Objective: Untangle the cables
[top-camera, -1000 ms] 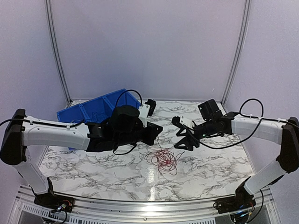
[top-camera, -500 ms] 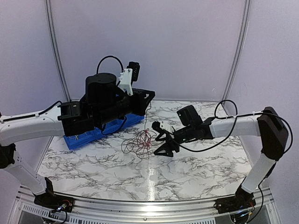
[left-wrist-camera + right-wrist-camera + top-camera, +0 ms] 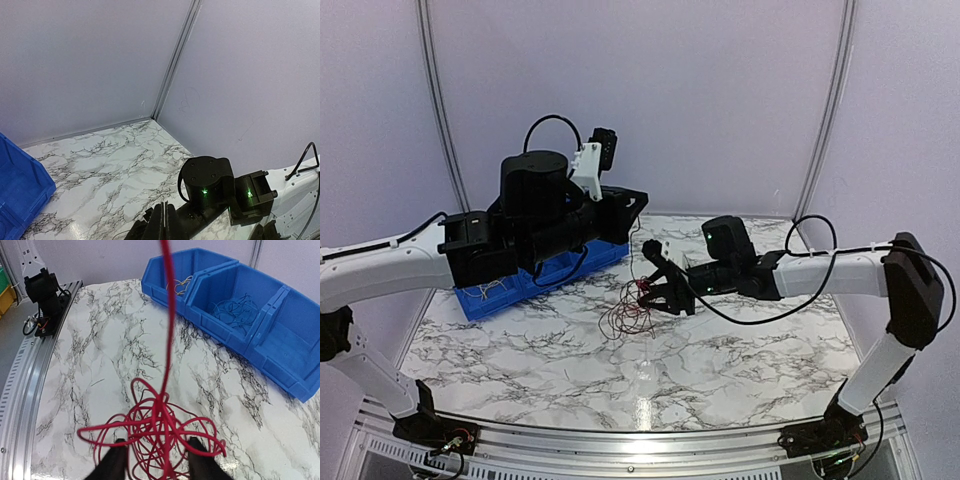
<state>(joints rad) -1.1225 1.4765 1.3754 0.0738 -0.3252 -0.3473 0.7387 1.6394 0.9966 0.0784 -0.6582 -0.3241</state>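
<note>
A second ago our left end effector point(image 3: 640, 203) sat low over the worktop point(image 3: 740, 350), with the cables point(image 3: 632, 312) lying flat on the marble below and to its right. It is now lifted high, much as it was half a second ago. Its fingers point(image 3: 163, 220) are pressed together on a single red strand. That strand runs straight down from the end effector to the red tangle underneath.

The tangle has been drawn left and up. Its upper loops are bunched under the taut strand, and its lower loops trail on the worktop.

Our right end effector point(image 3: 652, 292) has come in from the right over the last second and is now at the tangle itself. In its wrist view the two fingers point(image 3: 112, 462) stand apart with the knot of red loops point(image 3: 160, 430) between them, not pinched.

The blue bin point(image 3: 485, 298) lies behind the left end effector, partly hidden by that arm. From the right wrist it shows beyond the tangle, its compartments point(image 3: 280, 335) facing up.
</note>
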